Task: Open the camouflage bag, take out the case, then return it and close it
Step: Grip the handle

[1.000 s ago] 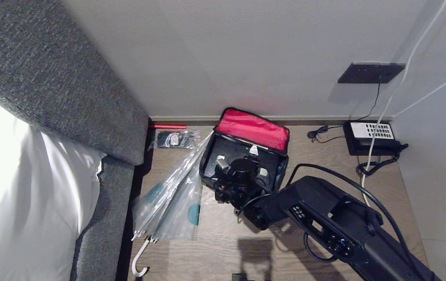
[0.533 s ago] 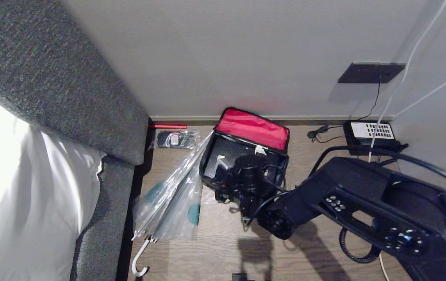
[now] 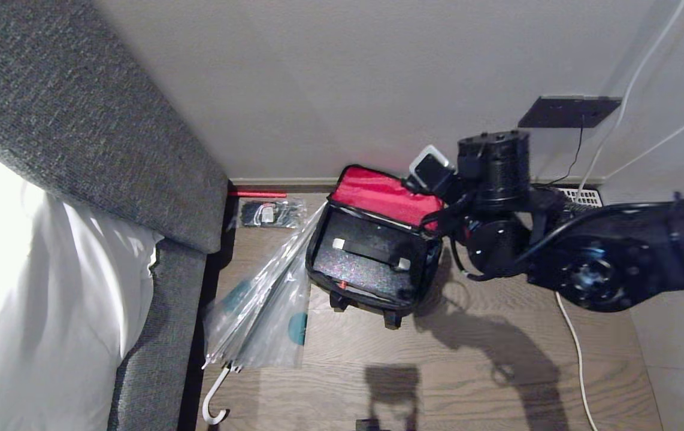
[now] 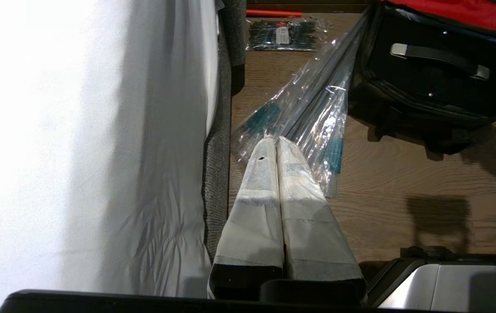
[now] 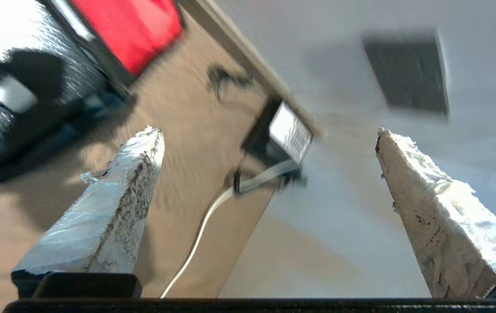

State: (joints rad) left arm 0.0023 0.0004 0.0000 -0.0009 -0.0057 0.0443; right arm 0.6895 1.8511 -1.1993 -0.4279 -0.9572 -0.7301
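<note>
open black bag [image 3: 372, 263] on the floor, red-lined lid up, black case [image 3: 369, 251] inside

**Three views around one open bag**

The head camera looks steeply down on the floor [image 3: 468, 371] beside the bed. The left wrist camera sits high, looking down on the bed, the umbrella [image 4: 313, 108] and the bag [image 4: 439, 87]. The right wrist camera, tilted, catches the bag's red flap [image 5: 130, 26] and the telephone [image 5: 289, 134].
</note>
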